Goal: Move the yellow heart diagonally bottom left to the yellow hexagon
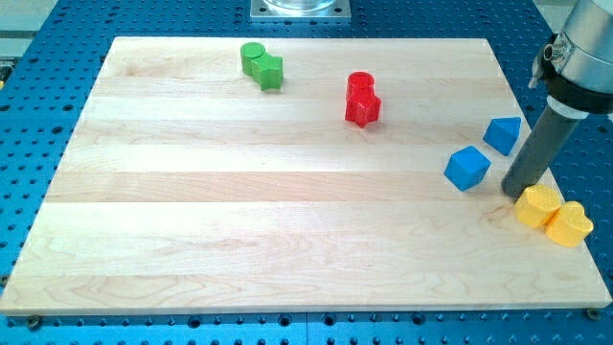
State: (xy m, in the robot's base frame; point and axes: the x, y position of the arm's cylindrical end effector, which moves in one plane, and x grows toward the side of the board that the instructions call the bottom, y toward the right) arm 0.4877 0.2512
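Observation:
The yellow heart [572, 224] lies near the board's right edge, low in the view. The yellow hexagon [537, 204] touches it on its upper left. My tip [513, 191] rests on the board just left of and slightly above the hexagon, close to it or touching it. The dark rod rises from the tip toward the view's top right.
A blue cube [467, 168] lies left of my tip and a blue triangular block [503, 134] above it. A red cylinder [360, 84] and red star [363, 108] sit touching at top centre. A green cylinder [253, 57] and green star [269, 72] sit touching at top left. The wooden board [239, 220] lies on a blue perforated table.

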